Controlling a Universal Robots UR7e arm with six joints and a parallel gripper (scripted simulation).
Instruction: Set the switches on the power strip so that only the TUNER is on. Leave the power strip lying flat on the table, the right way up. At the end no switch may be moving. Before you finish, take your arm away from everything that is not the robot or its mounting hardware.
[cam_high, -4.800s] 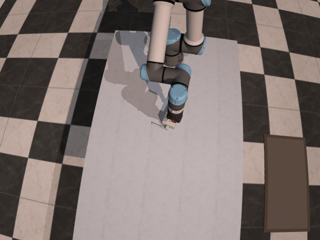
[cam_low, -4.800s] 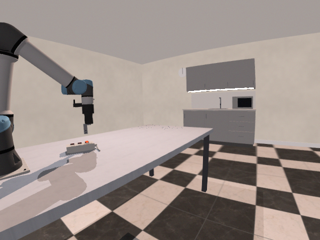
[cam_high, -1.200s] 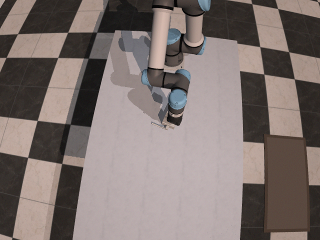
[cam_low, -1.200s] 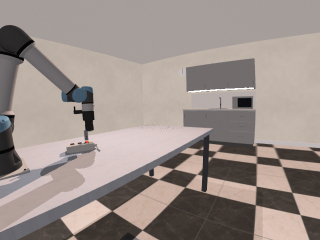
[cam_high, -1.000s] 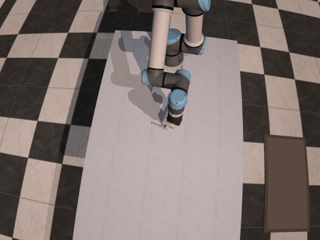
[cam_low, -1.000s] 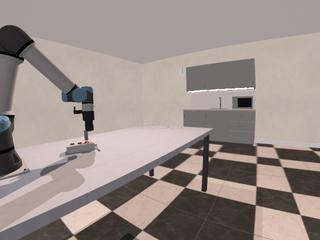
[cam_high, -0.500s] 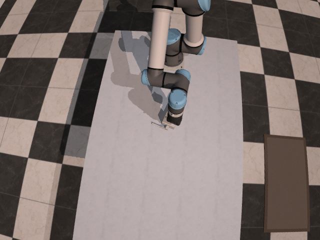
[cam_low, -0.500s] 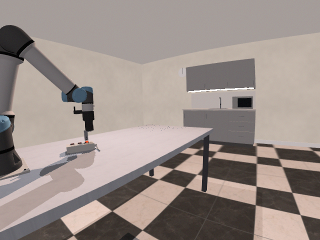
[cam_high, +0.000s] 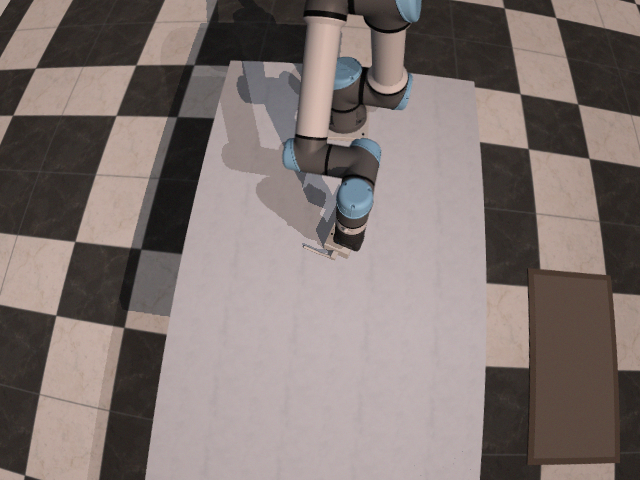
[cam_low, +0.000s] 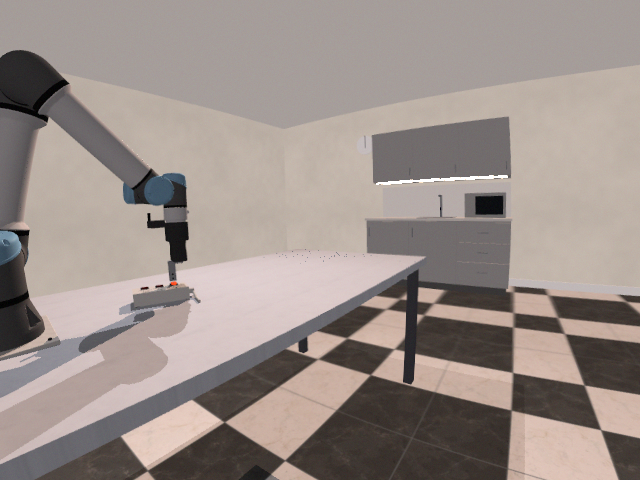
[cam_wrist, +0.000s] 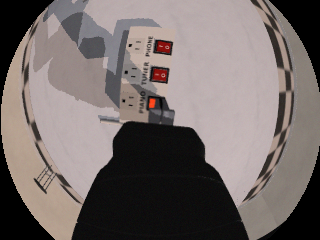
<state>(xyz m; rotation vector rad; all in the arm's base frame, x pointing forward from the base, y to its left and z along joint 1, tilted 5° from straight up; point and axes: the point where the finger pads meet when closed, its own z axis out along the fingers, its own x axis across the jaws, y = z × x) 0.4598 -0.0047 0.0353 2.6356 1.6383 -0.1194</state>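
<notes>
The beige power strip (cam_wrist: 143, 70) lies flat on the table, right way up, with three red rocker switches in a row. In the wrist view the far switch (cam_wrist: 163, 46) and the middle switch (cam_wrist: 160, 75) look dark red; the near switch (cam_wrist: 154, 103) glows brighter orange-red. My gripper (cam_wrist: 159, 105) is shut, empty, and points straight down, its tips at the near switch's edge. The labels read PIANO, TUNER and PHONE. In the side view the strip (cam_low: 160, 295) sits under the gripper (cam_low: 172, 268). From above the arm hides most of the strip (cam_high: 333, 250).
The robot base (cam_high: 346, 121) stands at the table's far end. A small wire-like piece (cam_high: 316, 250) sticks out beside the strip. A brown mat (cam_high: 573, 366) lies on the floor right of the table.
</notes>
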